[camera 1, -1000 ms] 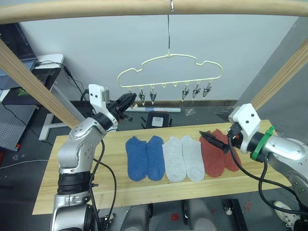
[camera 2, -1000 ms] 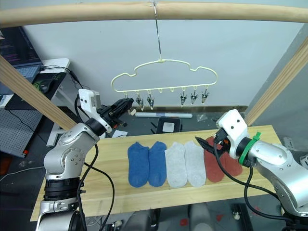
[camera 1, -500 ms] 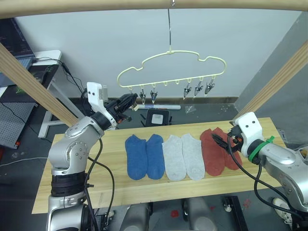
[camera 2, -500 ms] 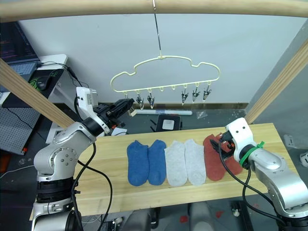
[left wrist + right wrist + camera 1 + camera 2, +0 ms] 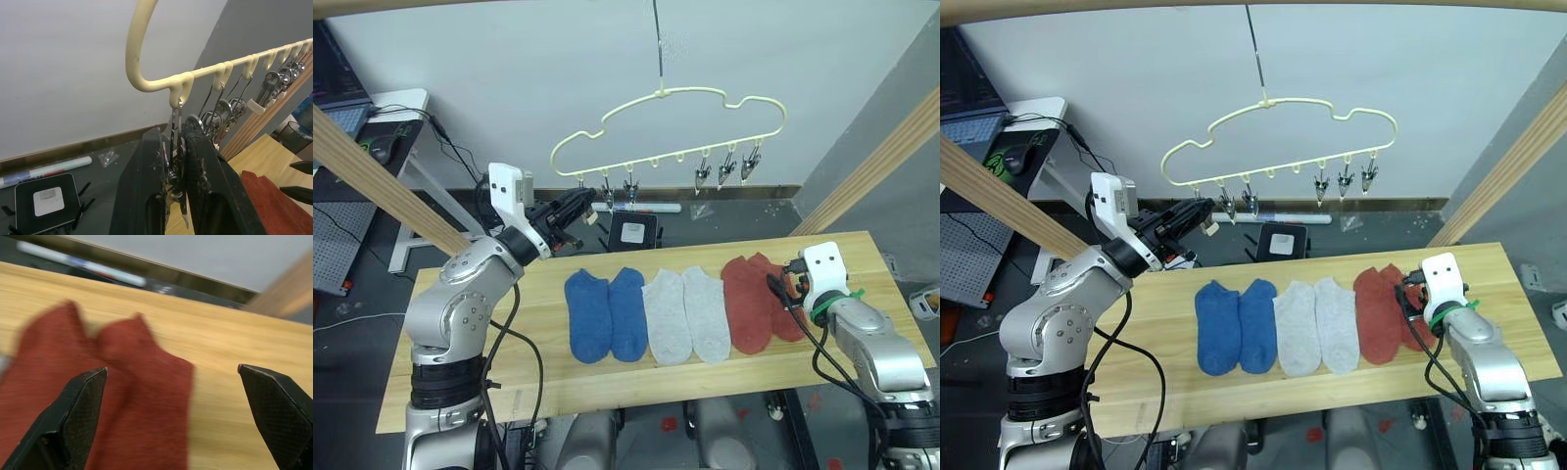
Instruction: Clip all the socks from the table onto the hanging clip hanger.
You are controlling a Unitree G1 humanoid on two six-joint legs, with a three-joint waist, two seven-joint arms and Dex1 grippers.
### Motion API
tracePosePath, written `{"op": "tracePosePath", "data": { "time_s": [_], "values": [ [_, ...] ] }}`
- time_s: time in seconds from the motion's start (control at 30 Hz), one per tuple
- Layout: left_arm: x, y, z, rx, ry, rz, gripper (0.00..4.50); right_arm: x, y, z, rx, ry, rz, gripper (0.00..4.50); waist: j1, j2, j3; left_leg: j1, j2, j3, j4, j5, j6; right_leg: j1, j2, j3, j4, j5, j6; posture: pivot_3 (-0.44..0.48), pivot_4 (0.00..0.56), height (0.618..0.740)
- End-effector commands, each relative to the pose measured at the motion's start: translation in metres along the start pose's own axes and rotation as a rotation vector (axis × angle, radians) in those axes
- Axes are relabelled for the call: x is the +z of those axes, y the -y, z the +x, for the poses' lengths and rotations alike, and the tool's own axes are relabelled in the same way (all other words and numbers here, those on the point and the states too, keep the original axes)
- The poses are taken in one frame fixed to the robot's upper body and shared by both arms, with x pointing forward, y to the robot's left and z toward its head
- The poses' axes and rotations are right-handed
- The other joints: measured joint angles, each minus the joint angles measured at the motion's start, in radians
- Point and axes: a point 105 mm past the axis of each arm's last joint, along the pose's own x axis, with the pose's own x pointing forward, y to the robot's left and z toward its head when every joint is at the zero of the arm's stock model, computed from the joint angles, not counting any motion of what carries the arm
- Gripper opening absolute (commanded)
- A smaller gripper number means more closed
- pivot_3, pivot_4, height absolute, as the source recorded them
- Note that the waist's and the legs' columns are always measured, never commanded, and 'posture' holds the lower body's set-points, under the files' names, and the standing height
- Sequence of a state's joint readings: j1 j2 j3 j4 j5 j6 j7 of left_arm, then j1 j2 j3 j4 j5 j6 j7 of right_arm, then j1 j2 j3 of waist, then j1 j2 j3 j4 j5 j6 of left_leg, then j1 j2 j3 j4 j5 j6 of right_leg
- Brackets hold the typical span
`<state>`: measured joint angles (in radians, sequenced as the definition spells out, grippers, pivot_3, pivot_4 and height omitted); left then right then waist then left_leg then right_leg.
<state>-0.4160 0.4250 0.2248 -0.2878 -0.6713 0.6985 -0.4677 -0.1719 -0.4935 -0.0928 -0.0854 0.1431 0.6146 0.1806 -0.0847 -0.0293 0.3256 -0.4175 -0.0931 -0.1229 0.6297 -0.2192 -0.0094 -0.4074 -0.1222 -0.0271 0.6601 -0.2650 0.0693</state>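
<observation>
My left gripper [image 5: 175, 188] pinched on leftmost clip [image 5: 177, 147] of clip hanger [image 5: 668, 127]. My right gripper [image 5: 171, 418] wide open, empty, over rust socks [image 5: 756, 302] at table [image 5: 460, 387] right end; fabric blurred. Six socks flat on table.

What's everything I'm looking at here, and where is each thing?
Blue socks: two, flat on the table, robot's left of the row.
Grey socks: two, light grey, middle of the row.
Red socks: two, rust red, right end of the row.
Table: one, light wood planks.
Clip hanger: one, pale yellow, hanging above the table, with silver clips.
Wooden poles: light wood, slanting at both sides.
Left end effector: black, shut on the hanger's end clip.
Right end effector: black, open over the red socks.
</observation>
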Motion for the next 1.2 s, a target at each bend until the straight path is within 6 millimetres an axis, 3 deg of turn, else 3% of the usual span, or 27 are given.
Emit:
{"op": "tracePosePath", "data": {
  "time_s": [0.03,0.3,0.5,0.93,1.2],
  "values": [
    [0.006,0.008,-0.004,-0.022,0.019,0.017,0.24,-0.004,0.008,0.009,-0.054,0.017,0.042,4.50,-0.001,-0.001,0.001,0.000,0.000,0.001,0.000,0.000,0.000,-0.001,0.000,0.002,0.001,0.000,0.000,-0.162,0.381,0.740],
    [0.007,0.007,-0.006,-0.018,0.013,0.025,0.24,-0.014,0.012,0.031,-0.070,-0.015,0.070,4.50,-0.001,-0.003,0.005,0.002,0.000,0.012,0.000,0.000,0.001,-0.004,0.001,0.013,0.003,0.001,0.002,-0.139,0.383,0.740],
    [0.008,0.006,-0.008,-0.015,0.014,0.029,0.24,-0.005,0.020,0.028,-0.087,0.053,0.098,4.50,0.000,-0.003,0.005,0.002,0.000,0.014,0.000,0.000,0.001,-0.005,0.001,0.014,0.003,0.001,0.002,-0.137,0.376,0.740],
    [0.004,0.006,-0.007,-0.013,0.006,0.027,0.24,-0.029,0.006,0.031,-0.001,-0.071,0.065,4.50,-0.002,-0.003,0.006,0.002,0.001,0.014,0.000,0.000,0.001,-0.006,0.002,0.015,0.003,0.001,0.002,-0.141,0.373,0.740],
    [0.003,0.003,-0.009,-0.003,0.004,0.033,0.24,-0.030,0.026,0.027,-0.063,-0.080,0.065,1.73,0.002,-0.003,0.005,0.002,0.000,0.014,0.000,0.000,0.001,-0.006,0.001,0.015,0.003,0.001,0.002,-0.146,0.366,0.740]
  ]
}}
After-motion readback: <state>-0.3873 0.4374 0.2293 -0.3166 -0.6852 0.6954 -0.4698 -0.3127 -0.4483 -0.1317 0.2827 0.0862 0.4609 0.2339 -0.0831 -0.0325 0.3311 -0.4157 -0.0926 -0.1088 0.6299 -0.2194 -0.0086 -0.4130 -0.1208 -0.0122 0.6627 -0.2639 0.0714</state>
